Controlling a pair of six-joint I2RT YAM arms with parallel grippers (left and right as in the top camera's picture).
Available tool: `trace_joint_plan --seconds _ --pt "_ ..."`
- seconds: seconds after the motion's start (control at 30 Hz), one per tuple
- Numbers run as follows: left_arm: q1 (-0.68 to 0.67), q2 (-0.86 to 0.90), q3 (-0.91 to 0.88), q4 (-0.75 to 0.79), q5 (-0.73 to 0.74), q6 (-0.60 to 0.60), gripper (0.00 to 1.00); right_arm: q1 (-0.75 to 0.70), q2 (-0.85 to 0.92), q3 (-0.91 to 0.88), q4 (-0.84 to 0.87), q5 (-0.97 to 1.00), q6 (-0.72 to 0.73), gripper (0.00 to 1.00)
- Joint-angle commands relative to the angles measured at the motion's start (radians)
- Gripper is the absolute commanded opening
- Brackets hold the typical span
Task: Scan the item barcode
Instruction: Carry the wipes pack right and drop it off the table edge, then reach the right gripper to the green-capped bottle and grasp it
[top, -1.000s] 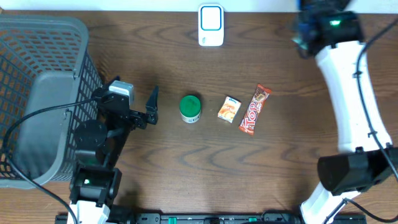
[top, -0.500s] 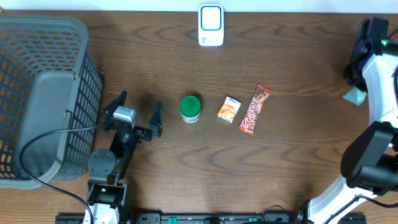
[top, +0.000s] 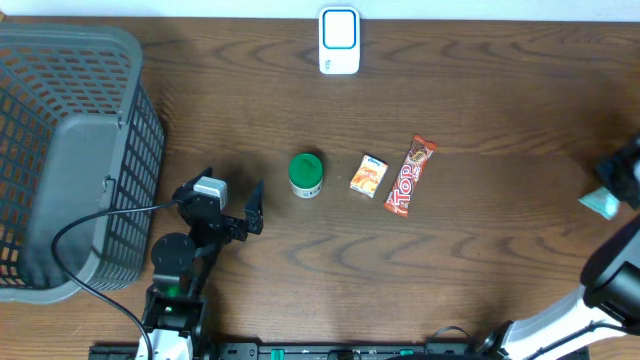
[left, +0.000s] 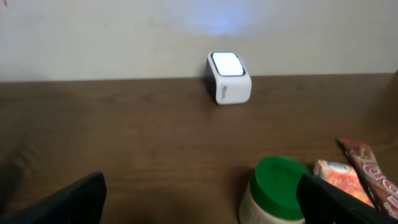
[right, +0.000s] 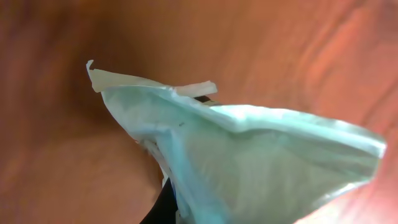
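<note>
The left end effector (top: 232, 187) is opened wide, empty; a pale green packet (right: 249, 149) is pinched by the right end effector (top: 612, 192)

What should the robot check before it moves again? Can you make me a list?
1. The right gripper is shut on the pale green crinkly plastic packet: ok.
2. The packet's barcode faces out: cannot tell, no barcode shows.
3. The white box scanner is lit and uncovered: ok.
4. The packet is close to the scanner: not ok. It hangs at the right edge of the brown wooden table, and the scanner sits at the back middle.
5. The left gripper is open, empty and apart from the green-lidded white jar: ok.
</note>
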Motion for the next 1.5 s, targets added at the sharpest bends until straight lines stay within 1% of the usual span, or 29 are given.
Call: trace_joint_plan --seconds 0.0,0.03,0.07,0.1,0.13,0.2,0.23,0.27,0.3,0.37,0.4,0.43,0.5,0.63,0.7,0.8,0.93,0.97,1.0,1.07,1.1,1.17,1.23,1.27,1.33,1.37,1.47 --pt "0.002 -0.002 0.002 -0.044 0.009 -0.005 0.98 -0.062 -0.006 -0.001 0.047 -0.028 -0.063 0.02" --pt "0.002 -0.002 0.002 -0.059 0.009 -0.005 0.98 -0.073 -0.006 -0.001 0.066 -0.033 -0.08 0.03" --pt "0.002 -0.002 0.002 -0.087 0.009 -0.005 0.98 -0.087 -0.006 -0.001 0.089 -0.047 -0.093 0.19" --pt "0.002 -0.002 0.002 -0.122 0.009 -0.005 0.98 -0.098 -0.006 -0.001 0.11 -0.069 -0.093 0.47" --pt "0.002 -0.002 0.002 -0.149 0.009 -0.005 0.98 -0.101 -0.006 0.0 0.117 -0.08 -0.093 0.6" --pt "0.002 -0.002 0.002 -0.228 0.009 -0.005 0.98 -0.106 -0.007 0.003 0.144 -0.148 -0.093 0.86" --pt "0.002 -0.002 0.002 -0.268 0.009 -0.005 0.98 -0.106 -0.008 0.01 0.145 -0.173 -0.093 0.95" --pt "0.002 -0.002 0.002 -0.3 0.009 -0.005 0.98 -0.103 -0.01 0.022 0.143 -0.218 -0.093 0.99" --pt "0.002 -0.002 0.002 -0.375 0.009 -0.005 0.98 -0.097 -0.021 0.037 0.139 -0.298 -0.092 0.99" --pt "0.002 -0.002 0.002 -0.444 0.009 -0.005 0.98 -0.083 -0.048 0.049 0.14 -0.397 -0.092 0.99" --pt "0.002 -0.002 0.002 -0.519 0.009 -0.005 0.98 -0.066 -0.081 0.052 0.149 -0.466 -0.073 0.99" --pt "0.002 -0.002 0.002 -0.557 0.009 -0.005 0.98 -0.051 -0.11 0.052 0.156 -0.501 -0.052 0.99" --pt "0.002 -0.003 0.002 -0.624 0.008 -0.005 0.98 -0.014 -0.172 0.052 0.175 -0.541 -0.029 0.99" --pt "0.002 -0.074 0.001 -0.782 0.008 -0.005 0.98 0.084 -0.299 0.052 0.196 -0.582 -0.009 0.98" --pt "0.002 -0.127 0.001 -0.867 0.009 -0.005 0.98 0.15 -0.354 0.052 0.203 -0.588 -0.01 0.99" --pt "0.002 -0.217 0.001 -0.953 0.008 -0.005 0.98 0.253 -0.394 0.052 0.206 -0.588 -0.01 0.99" --pt "0.002 -0.352 0.001 -0.948 0.008 -0.005 0.98 0.401 -0.397 0.051 0.187 -0.583 -0.019 0.99" --pt "0.002 -0.392 0.001 -0.948 0.008 -0.005 0.98 0.463 -0.397 0.051 0.18 -0.56 -0.026 0.99" --pt "0.002 -0.425 0.001 -0.948 0.008 -0.005 0.98 0.493 -0.397 0.051 0.179 -0.546 -0.027 0.99" --pt "0.002 -0.492 0.001 -0.948 0.008 -0.005 0.98 0.586 -0.397 0.051 0.171 -0.499 -0.045 0.99" --pt "0.003 -0.532 0.001 -0.948 0.009 -0.005 0.98 0.664 -0.397 0.051 0.16 -0.434 -0.053 0.99" --pt "0.003 -0.565 0.001 -0.948 0.008 -0.005 0.98 0.764 -0.397 0.051 0.15 -0.362 -0.056 0.99" --pt "0.003 -0.588 0.001 -0.948 0.009 -0.005 0.98 0.849 -0.39 0.049 0.146 -0.378 -0.051 0.99" --pt "0.002 -0.597 0.001 -0.948 0.008 -0.005 0.98 0.902 -0.38 0.049 0.142 -0.42 -0.051 0.99" --pt "0.002 -0.606 0.001 -0.948 0.008 -0.005 0.98 0.966 -0.361 0.049 0.129 -0.447 -0.051 0.99" --pt "0.002 -0.613 0.001 -0.948 0.008 -0.005 0.98 1.017 -0.34 0.049 0.117 -0.443 -0.032 0.99" --pt "0.002 -0.628 0.001 -0.948 0.009 -0.005 0.98 1.106 -0.287 0.049 0.089 -0.443 0.043 0.99"
